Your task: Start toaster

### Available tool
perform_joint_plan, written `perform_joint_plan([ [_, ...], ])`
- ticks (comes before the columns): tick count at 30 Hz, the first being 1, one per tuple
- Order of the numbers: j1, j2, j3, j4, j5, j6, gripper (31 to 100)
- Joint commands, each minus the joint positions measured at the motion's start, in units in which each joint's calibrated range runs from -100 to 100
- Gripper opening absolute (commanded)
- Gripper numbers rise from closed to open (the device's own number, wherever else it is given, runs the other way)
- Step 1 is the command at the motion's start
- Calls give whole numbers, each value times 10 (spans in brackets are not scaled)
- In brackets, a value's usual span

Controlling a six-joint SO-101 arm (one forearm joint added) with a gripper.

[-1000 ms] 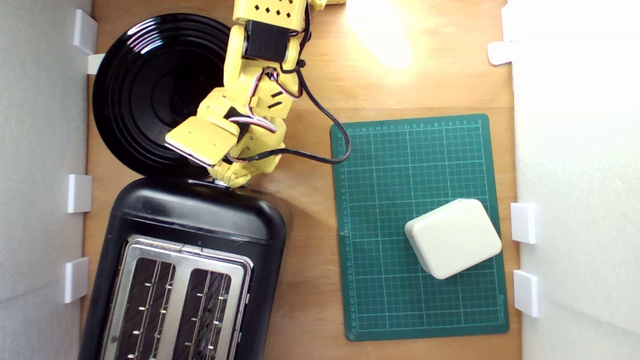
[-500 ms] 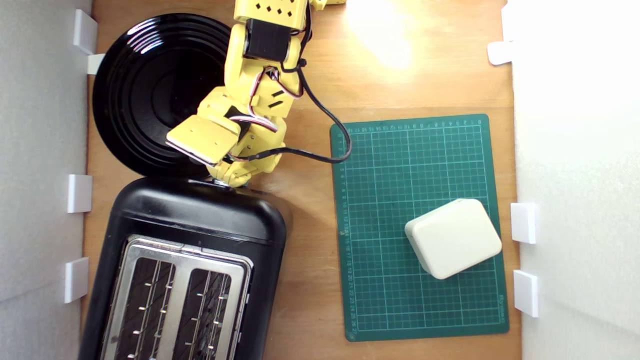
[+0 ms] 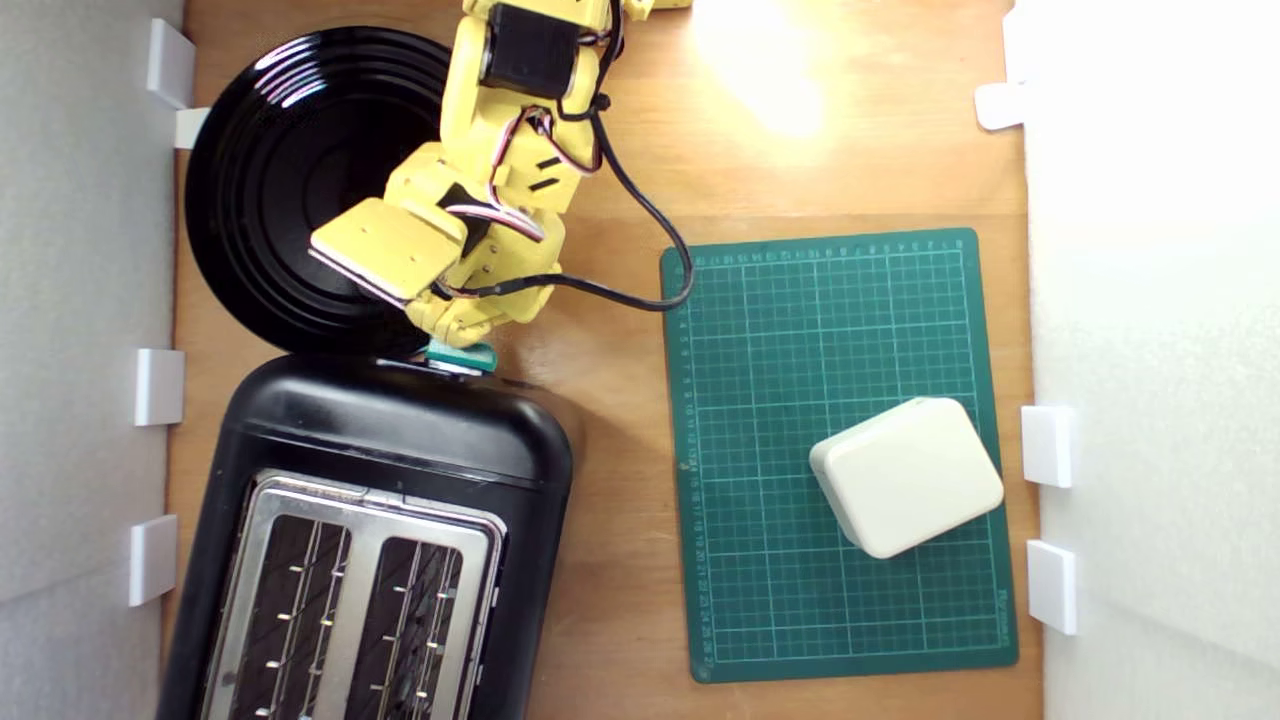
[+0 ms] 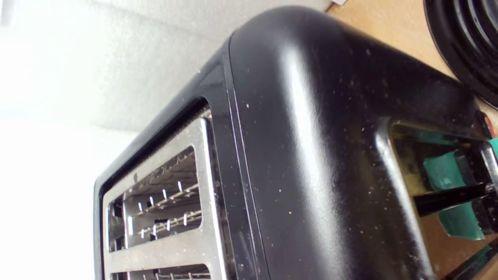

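One yellow gripper hangs just above the small teal-green lever tab, its jaws hidden, so their spread cannot be told. Directly beneath sits the large glossy black two-slot toaster, beside a round black ribbed plate.

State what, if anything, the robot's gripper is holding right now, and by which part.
Nothing can be confirmed as held. The gripper hangs just above the toaster's teal lever tab, but its fingertips are hidden, so grip and jaw state cannot be told.
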Motion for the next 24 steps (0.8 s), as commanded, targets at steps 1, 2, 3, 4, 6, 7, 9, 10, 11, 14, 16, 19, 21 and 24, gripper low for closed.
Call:
perform_joint_plan([
  [1, -5, -70, -34, -21, 19, 0, 313],
  [2, -5, -83, -32, -21, 26, -1, 313],
  [3, -6, -98, -31, -21, 36, -1, 313],
  [4, -6, -112, -28, -22, 48, -2, 313],
  [6, -8, -143, -26, -27, 68, -3, 313],
  [7, -14, -163, -25, -37, 78, -3, 313],
  [9, -18, -201, -23, -51, 103, -3, 313],
  [10, -19, -221, -16, -57, 115, -3, 313],
  [11, -20, -242, -6, -69, 119, -4, 313],
  [14, -34, -308, 48, -87, 120, -8, 313],
  [16, -54, -351, 98, -88, 120, -17, 313],
  [19, -71, -411, 174, -93, 119, -32, 313],
  [21, -81, -442, 222, -98, 119, -33, 313],
  [24, -97, -485, 290, -100, 119, -34, 313],
])
